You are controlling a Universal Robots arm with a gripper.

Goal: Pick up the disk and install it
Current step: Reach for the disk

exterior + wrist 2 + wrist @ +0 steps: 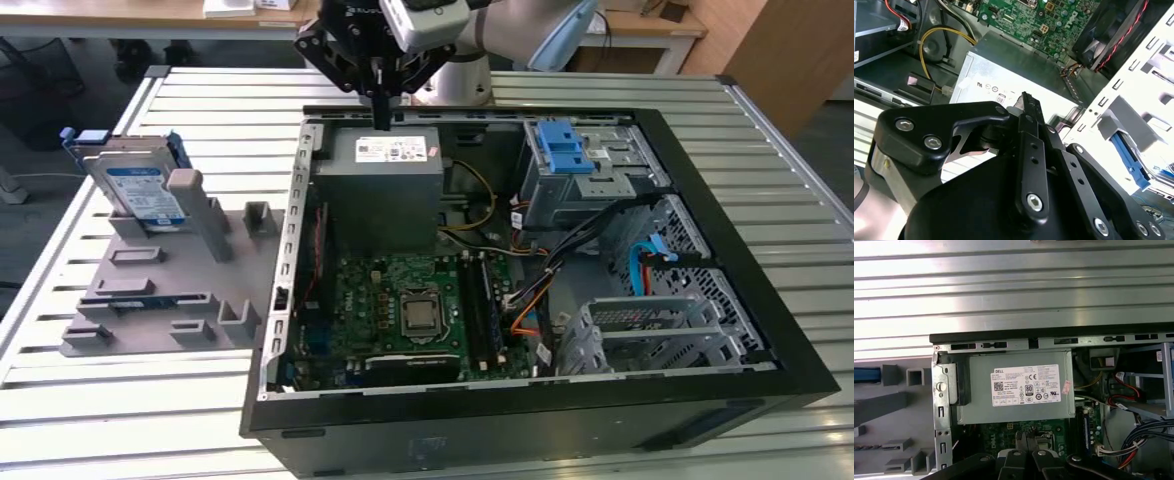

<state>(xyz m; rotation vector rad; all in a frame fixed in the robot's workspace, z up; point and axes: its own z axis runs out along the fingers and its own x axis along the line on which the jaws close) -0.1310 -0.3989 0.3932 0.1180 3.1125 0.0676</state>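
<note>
gripper is seen hanging pts-down from the arm at the far edge of the open pc case, just above the rear end of the grey power supply box. fingers are pressed together, tip to tip, w/ no object clamped; same closed pose is read in both wrist views. tips are kept apart from the psu lid, not touching it. the white sticker on the psu is caught straight below in the first wrist view.

moving outward: green motherboard is laid flat in the case floor, next to the psu on the near side. blue latch bracket is seated on the metal bay at the exterior view's right of the psu. perforated drive cage is set in the case's near corner on the exterior view's right; blue and black cables are run between the two.

the disk is found well apart from the gripper, outside the case on the exterior view's left. it is stood upright in a slot of the grey fixture, label facing the cam, blue carrier around its edges. fixture and case are both rested on the slatted metal table.
</note>
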